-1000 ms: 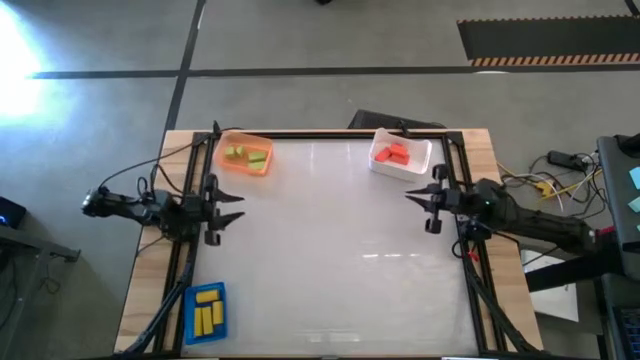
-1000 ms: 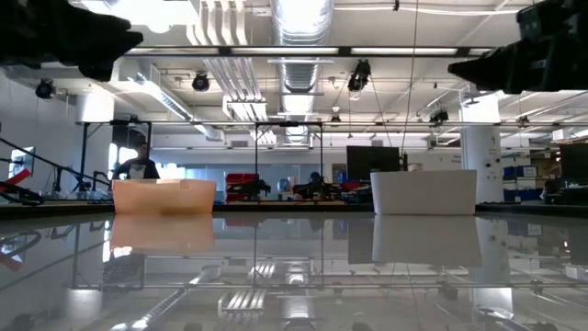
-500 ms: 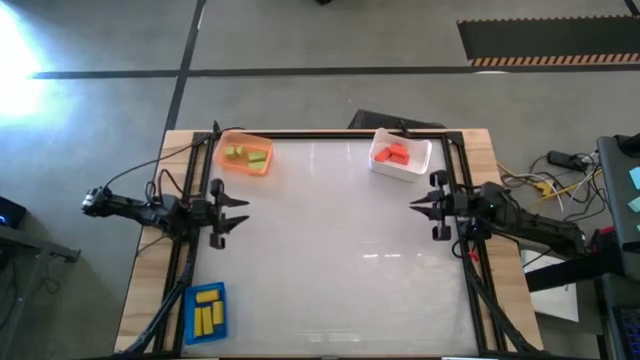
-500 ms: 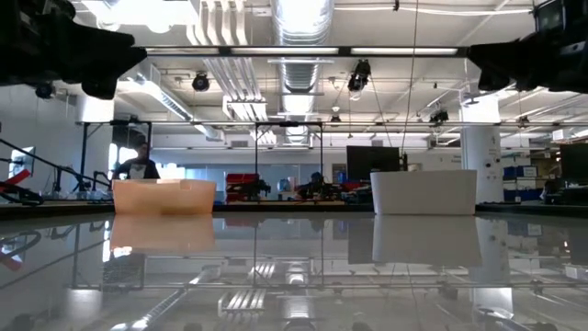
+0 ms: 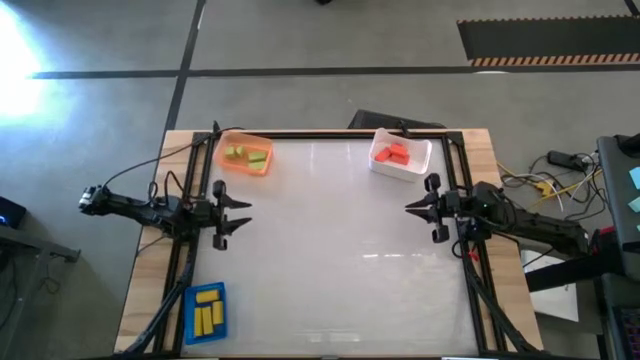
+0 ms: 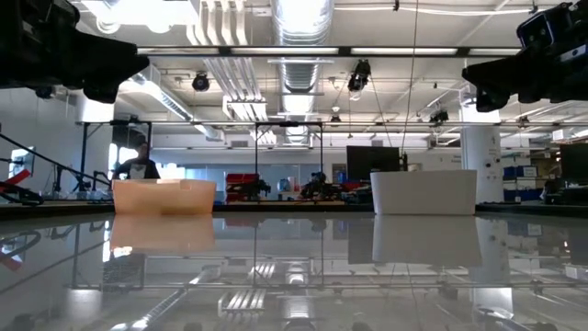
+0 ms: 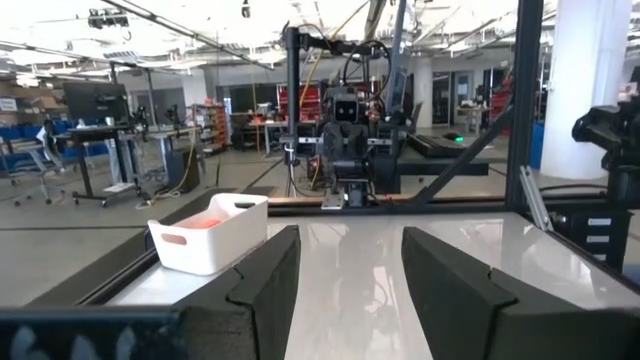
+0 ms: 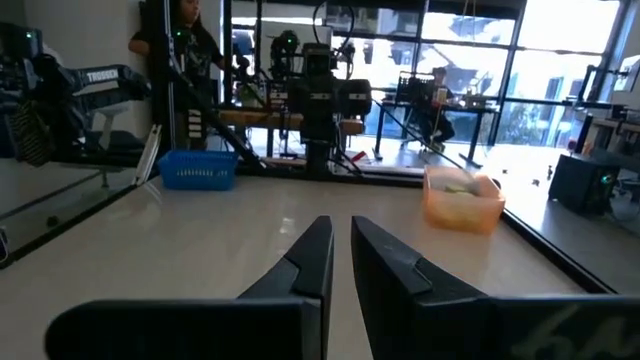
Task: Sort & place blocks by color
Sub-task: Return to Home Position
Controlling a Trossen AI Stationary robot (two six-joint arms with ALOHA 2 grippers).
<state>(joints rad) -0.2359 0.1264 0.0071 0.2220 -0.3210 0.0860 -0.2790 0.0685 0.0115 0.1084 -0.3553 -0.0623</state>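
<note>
Light green blocks (image 5: 247, 155) lie in the orange tray (image 5: 262, 166) at the far left. Red blocks (image 5: 394, 154) lie in the white tray (image 5: 420, 165) at the far right. Yellow blocks (image 5: 208, 312) lie in the blue tray (image 5: 190, 318) at the near left. My left gripper (image 5: 244, 213) hangs open over the table's left side, pointing level toward the right, with nothing between its fingers (image 7: 262, 285). My right gripper (image 5: 408, 207) hangs shut over the right side, pointing level toward the left, and holds nothing (image 8: 342, 262).
A black frame (image 5: 340, 134) runs round the glossy white tabletop, whose wide middle lies between the two grippers. In the low view both grippers hang high above the surface, the left (image 6: 110, 74) and the right (image 6: 501, 78). People stand in the room behind.
My left gripper has sunk a little and edged toward the table's middle, still open. My right gripper has rolled about its own pointing line and stays shut. The trays and blocks have kept their places.
</note>
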